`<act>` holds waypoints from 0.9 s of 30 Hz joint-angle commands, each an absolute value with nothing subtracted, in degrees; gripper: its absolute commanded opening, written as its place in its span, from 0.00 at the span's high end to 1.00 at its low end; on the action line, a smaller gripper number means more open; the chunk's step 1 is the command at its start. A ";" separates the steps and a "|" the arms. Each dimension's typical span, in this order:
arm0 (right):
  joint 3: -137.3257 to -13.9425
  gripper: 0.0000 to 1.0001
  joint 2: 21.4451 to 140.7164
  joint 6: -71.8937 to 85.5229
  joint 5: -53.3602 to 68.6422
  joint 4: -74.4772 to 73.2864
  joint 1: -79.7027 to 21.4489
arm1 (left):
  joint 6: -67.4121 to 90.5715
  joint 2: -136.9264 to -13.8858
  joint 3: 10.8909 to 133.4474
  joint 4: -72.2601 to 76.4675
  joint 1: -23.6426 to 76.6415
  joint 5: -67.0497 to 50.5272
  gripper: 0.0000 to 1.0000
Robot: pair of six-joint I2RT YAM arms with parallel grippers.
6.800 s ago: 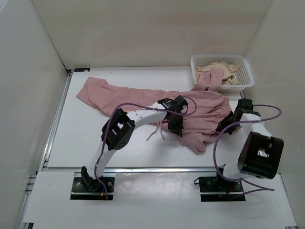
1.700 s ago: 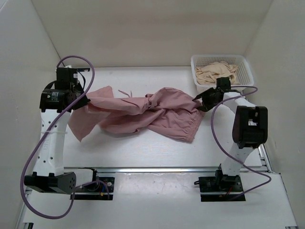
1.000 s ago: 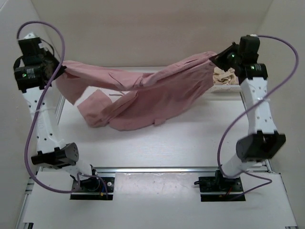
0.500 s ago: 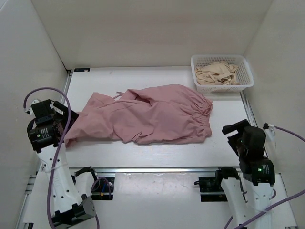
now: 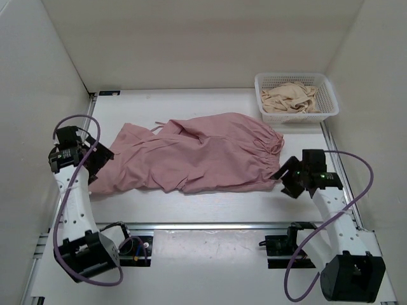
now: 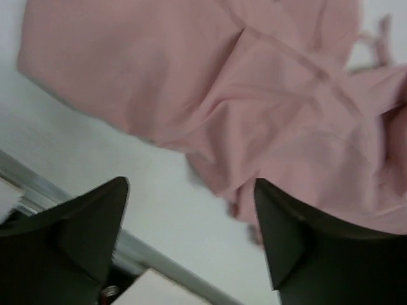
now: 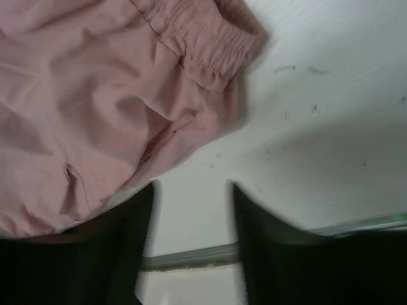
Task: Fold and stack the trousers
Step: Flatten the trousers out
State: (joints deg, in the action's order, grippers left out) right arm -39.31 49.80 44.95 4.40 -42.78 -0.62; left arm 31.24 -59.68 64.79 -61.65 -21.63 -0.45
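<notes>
The dusty-pink trousers (image 5: 197,155) lie spread across the middle of the white table, gathered waistband to the right (image 7: 210,44), leg ends to the left (image 6: 210,95). My left gripper (image 5: 100,159) hovers at the left leg end, open, nothing between its dark fingers (image 6: 82,219). My right gripper (image 5: 284,178) sits just off the waistband's near right corner, jaws apart over bare table, holding nothing; its fingers (image 7: 121,222) frame the table's front rail.
A white mesh basket (image 5: 327,95) at the back right holds a crumpled beige garment (image 5: 289,96). A metal rail (image 5: 210,225) runs along the table's near edge. White walls close in on the left, back and right.
Both grippers held the trousers stretched in the air a second ago. The trousers now lie flat on the table, released. Both arms have come back in beside the cloth's ends.
</notes>
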 commanded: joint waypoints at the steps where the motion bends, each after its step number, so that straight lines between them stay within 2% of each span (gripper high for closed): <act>1: -36.83 0.14 50.87 44.56 13.54 -38.14 -0.62 | 31.03 -62.39 60.48 -60.47 -22.32 -4.20 0.01; 2: -35.78 0.02 51.41 44.56 13.54 -38.14 -0.62 | 31.90 -63.19 58.64 -60.47 -22.32 -6.31 0.00; 3: -34.47 0.00 51.94 44.56 13.54 -38.14 0.08 | 32.60 -64.50 57.49 -59.77 -23.28 -7.46 0.00; 10: -31.02 0.00 58.34 45.70 15.21 -28.15 2.99 | 33.84 -70.57 53.96 -55.02 -25.31 -12.57 0.02; 13: -34.17 0.07 67.47 44.21 12.30 -23.49 2.99 | 33.84 -70.58 56.60 -55.02 -25.31 -10.82 0.04; 14: -34.97 0.17 69.85 43.51 12.30 -22.34 3.51 | 33.84 -70.58 57.12 -55.02 -25.31 -10.81 0.05; 16: -36.29 0.26 75.48 43.51 12.91 -19.53 3.52 | 33.84 -70.58 58.44 -55.02 -25.31 -10.28 0.05; 17: -36.82 0.39 76.63 44.29 12.92 -16.73 3.52 | 33.84 -70.58 58.45 -55.02 -25.31 -9.76 0.05; 19: -39.71 0.58 78.92 44.91 12.92 -15.73 3.52 | 33.84 -71.10 58.97 -55.55 -25.31 -9.15 0.05; 20: -41.12 0.83 78.93 44.91 12.92 -16.69 3.52 | 33.32 -71.10 58.97 -56.24 -25.83 -9.14 0.05; 21: -42.61 0.94 78.93 44.04 11.18 -18.00 3.52 | 33.31 -71.10 59.50 -56.25 -25.84 -9.14 0.06; 22: -44.28 1.00 78.93 43.51 9.68 -19.67 3.52 | 33.31 -71.10 59.50 -56.25 -26.62 -9.14 0.08; 27: -49.92 1.00 71.20 40.79 2.82 -31.79 11.05 | 31.73 -72.24 60.21 -57.04 -27.77 -9.14 0.08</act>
State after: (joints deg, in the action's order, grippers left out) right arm -47.11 76.40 43.09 8.62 -25.08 6.26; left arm 33.01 -71.99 57.93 -56.88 -26.81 -9.65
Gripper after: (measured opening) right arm 0.011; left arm 0.921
